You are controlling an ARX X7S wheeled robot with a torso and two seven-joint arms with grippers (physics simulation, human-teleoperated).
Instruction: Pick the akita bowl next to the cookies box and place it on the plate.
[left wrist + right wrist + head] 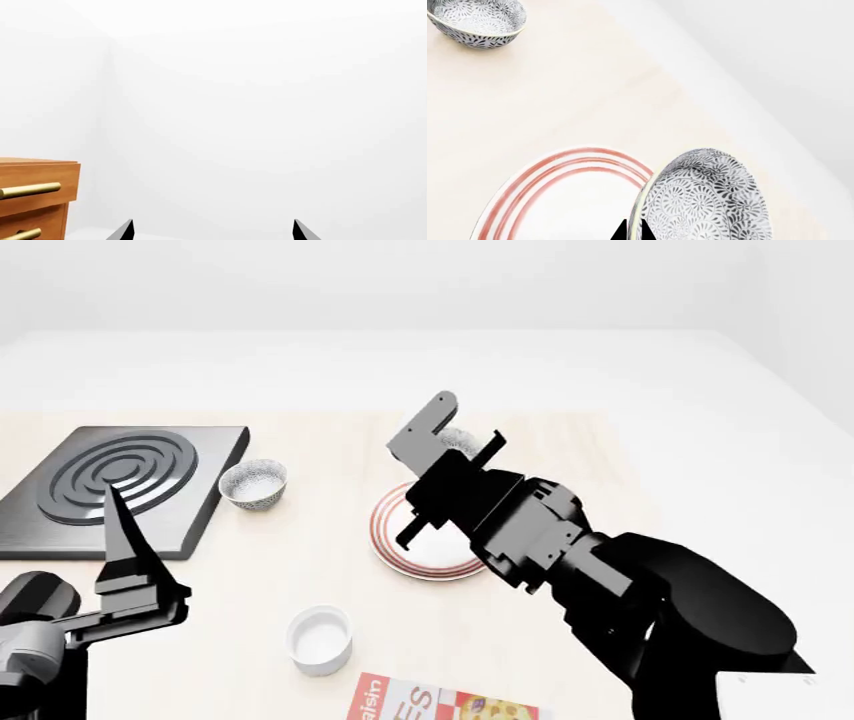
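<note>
1. Right gripper [633, 231] pinches the akita bowl's rim, above the plate.
2. Left gripper [212, 231] spread wide, holding nothing.
3. Plate [564, 200] rests on the table [560, 100].
4. Akita bowl [707, 200] hangs tilted over the plate's edge.

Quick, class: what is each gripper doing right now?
Left gripper: open, holding nothing.
Right gripper: shut on the rim of an akita bowl, above the plate.
</note>
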